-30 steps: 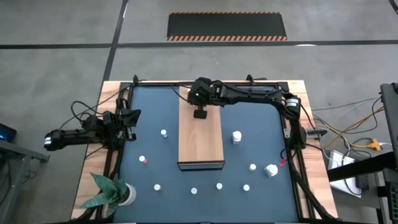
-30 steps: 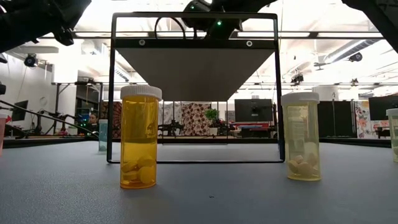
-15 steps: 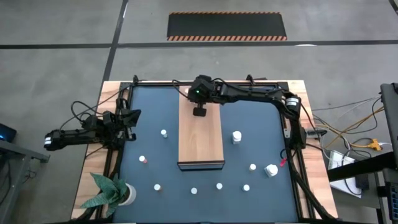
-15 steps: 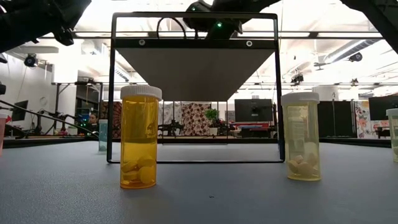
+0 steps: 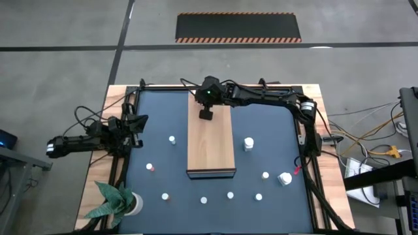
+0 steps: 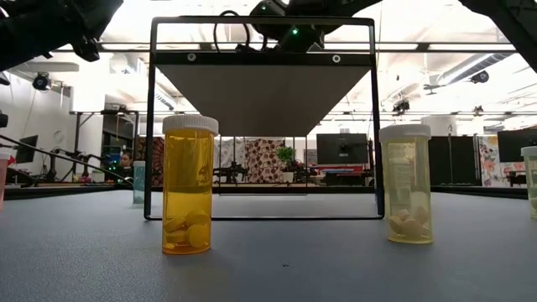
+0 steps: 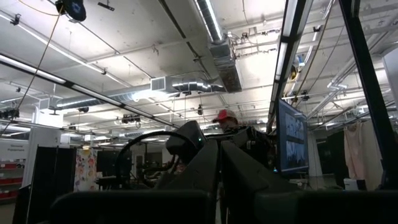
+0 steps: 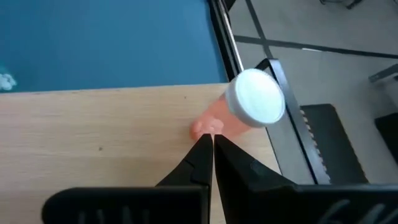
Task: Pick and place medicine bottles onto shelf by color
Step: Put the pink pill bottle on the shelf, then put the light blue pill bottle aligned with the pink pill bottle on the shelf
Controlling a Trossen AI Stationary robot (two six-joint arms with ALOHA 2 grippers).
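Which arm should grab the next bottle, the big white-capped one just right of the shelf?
Right, probably. Its tool is over the shelf's far end, with that bottle on its side. The left tool sits parked at the table's left edge, beyond the shelf.

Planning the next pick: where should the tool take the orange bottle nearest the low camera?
Grip the orange bottle around its straight body just under the white cap, coming from above. It stands upright and apart from its neighbours, so the sides are free.
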